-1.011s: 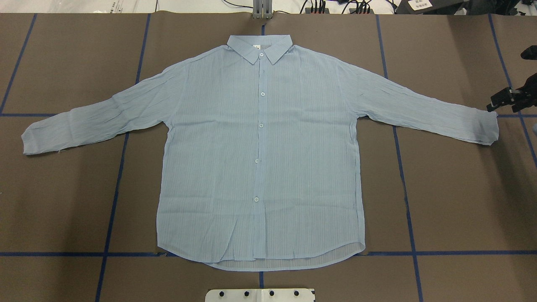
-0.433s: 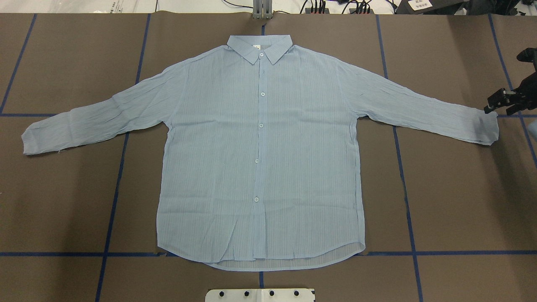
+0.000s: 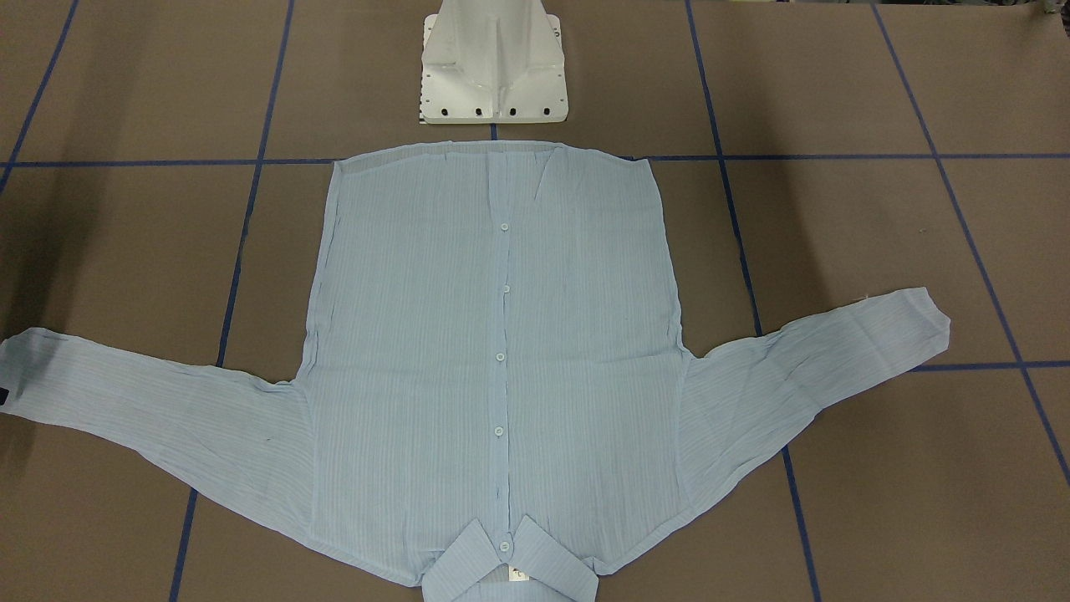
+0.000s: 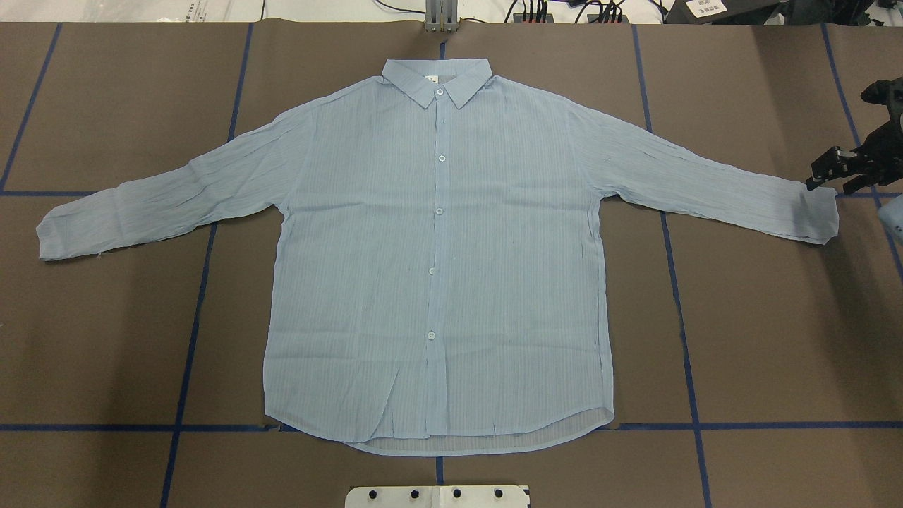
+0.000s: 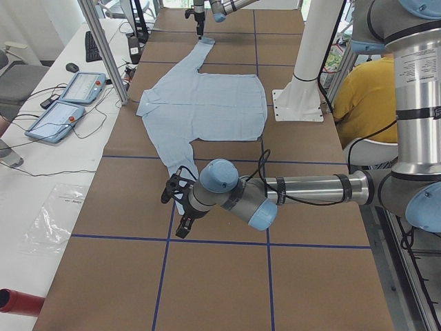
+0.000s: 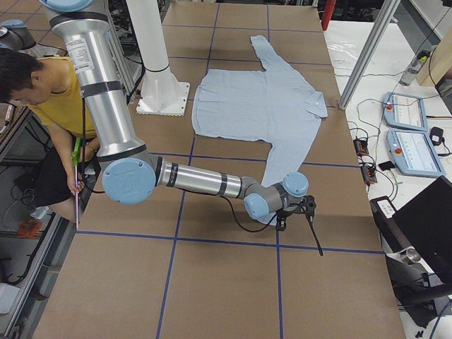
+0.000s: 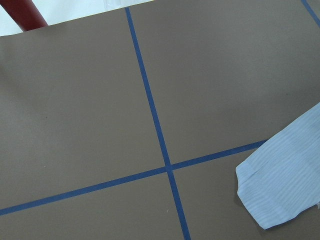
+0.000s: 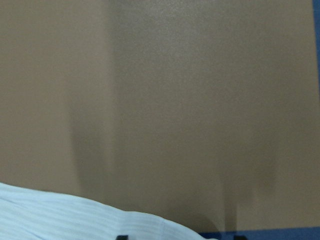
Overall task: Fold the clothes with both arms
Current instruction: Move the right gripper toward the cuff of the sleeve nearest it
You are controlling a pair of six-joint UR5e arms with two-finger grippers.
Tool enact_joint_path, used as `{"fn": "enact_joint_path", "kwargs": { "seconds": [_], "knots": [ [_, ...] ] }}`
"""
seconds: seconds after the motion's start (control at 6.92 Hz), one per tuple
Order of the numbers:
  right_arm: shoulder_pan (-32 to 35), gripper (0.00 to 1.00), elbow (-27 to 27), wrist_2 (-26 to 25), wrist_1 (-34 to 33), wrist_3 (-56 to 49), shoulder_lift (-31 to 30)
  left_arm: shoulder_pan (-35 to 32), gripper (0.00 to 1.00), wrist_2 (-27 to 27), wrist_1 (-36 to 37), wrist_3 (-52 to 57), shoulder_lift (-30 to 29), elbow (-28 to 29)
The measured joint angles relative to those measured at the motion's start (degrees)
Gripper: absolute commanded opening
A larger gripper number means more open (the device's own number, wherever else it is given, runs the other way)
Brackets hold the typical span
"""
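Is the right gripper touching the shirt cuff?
Cannot tell. The overhead view shows the right gripper at the edge of the shirt cuff, but its height above the fabric is unclear.

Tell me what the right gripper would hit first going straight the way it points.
Probably the shirt's sleeve cuff: the right gripper points down at its edge, jaws open. Depth is unclear, so it may touch the brown table cover beside it instead.

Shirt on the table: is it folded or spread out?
Spread out, not folded. The shirt lies flat, front up and buttoned, with both sleeves stretched out to the sides.
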Motion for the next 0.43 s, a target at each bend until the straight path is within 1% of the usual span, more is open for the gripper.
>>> {"fn": "enact_joint_path", "kwargs": {
  "seconds": [0.14, 0.43],
  "knots": [
    [-0.1, 0.00, -0.2, -0.1, 0.0, 0.1, 0.0, 0.0, 1.00, 0.0, -0.3, 0.0, 0.2, 0.0],
    [-0.2, 0.00, -0.5, -0.1, -0.1, 0.3, 0.0, 0.0, 1.00, 0.0, -1.1, 0.0, 0.6, 0.0]
  ]
}}
